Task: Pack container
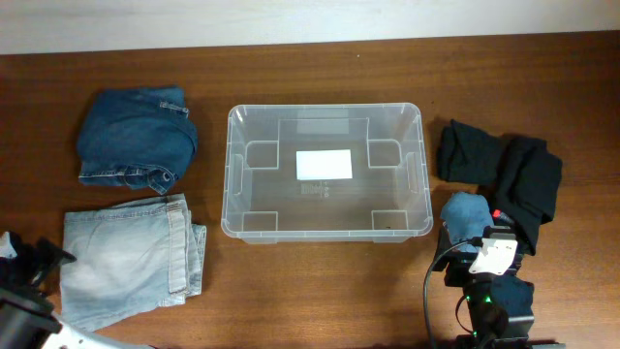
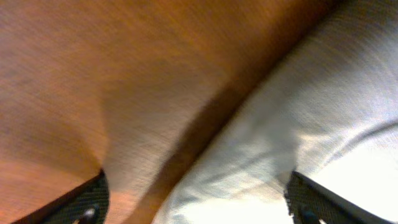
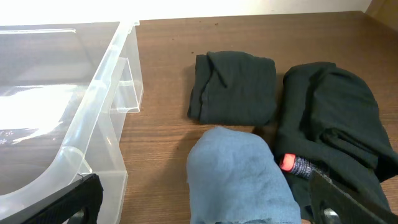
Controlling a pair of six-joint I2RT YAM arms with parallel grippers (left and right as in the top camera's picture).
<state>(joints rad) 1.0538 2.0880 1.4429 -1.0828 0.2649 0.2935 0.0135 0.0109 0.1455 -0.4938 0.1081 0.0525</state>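
Observation:
The clear plastic container (image 1: 232,184) stands in the middle of the table with only a white label (image 1: 324,165) on its base. Its right rim shows in the right wrist view (image 3: 99,93). My right gripper (image 1: 489,254) is open, its fingers wide apart over a folded blue cloth (image 3: 239,174), just right of the container. My left gripper (image 1: 34,257) is open at the left edge of folded light denim (image 1: 126,257). The left wrist view is blurred; there the open fingers (image 2: 196,202) straddle the denim's edge (image 2: 298,124) and bare wood.
Folded dark blue jeans (image 1: 136,136) lie at the back left. Two folded black garments (image 1: 473,153) (image 1: 531,184) lie right of the container. A small red-tipped object (image 3: 291,163) sits between the blue cloth and the black garment (image 3: 336,118).

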